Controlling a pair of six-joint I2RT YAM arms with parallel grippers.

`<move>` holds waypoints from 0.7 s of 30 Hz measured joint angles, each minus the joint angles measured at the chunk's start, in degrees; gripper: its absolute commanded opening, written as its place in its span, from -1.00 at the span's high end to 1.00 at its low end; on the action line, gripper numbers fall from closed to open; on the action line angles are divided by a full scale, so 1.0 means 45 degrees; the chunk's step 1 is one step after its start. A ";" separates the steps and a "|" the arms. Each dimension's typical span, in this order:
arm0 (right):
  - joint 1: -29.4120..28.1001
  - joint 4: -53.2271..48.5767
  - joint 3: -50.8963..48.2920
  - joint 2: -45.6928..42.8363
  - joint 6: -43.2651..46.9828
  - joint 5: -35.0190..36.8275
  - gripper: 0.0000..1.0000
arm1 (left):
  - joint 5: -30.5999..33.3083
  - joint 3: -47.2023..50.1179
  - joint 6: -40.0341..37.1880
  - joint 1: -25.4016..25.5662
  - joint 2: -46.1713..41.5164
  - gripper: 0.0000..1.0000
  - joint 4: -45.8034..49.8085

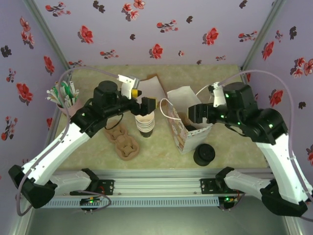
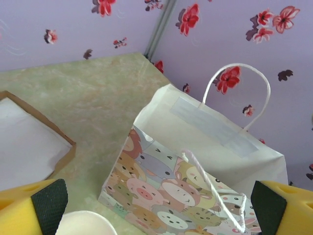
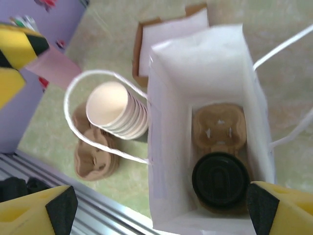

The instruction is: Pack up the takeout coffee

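**Coffee seated in bag; right claw spread above the opening**

The right gripper [image 3: 161, 213] stands spread and empty over the mouth of the white paper bag [image 3: 195, 63]. Directly below it, the takeout coffee [image 3: 220, 178], black lid on, sits in one slot of a cardboard cup carrier [image 3: 218, 126] on the bag floor.

The left gripper [image 2: 159, 205], also spread and empty, hovers over the stack of lidless cups [image 2: 85, 223] just beside the bag.

Judgement: placement appears complete, and the release is already done. The next move calls for the right gripper to close on the bag handle [image 3: 98, 72].
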State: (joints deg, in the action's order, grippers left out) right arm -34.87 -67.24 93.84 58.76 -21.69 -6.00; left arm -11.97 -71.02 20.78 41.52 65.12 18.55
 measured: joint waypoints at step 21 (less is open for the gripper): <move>0.4571 0.0549 0.3551 0.4041 -0.0359 -0.0243 -0.78 | 0.1938 -0.1778 -0.0019 -0.2958 0.0369 -0.98 0.2895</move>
State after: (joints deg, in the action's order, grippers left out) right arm -14.31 -64.77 109.82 76.95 -23.31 -7.09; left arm -3.25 -79.02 20.69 28.21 66.78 31.57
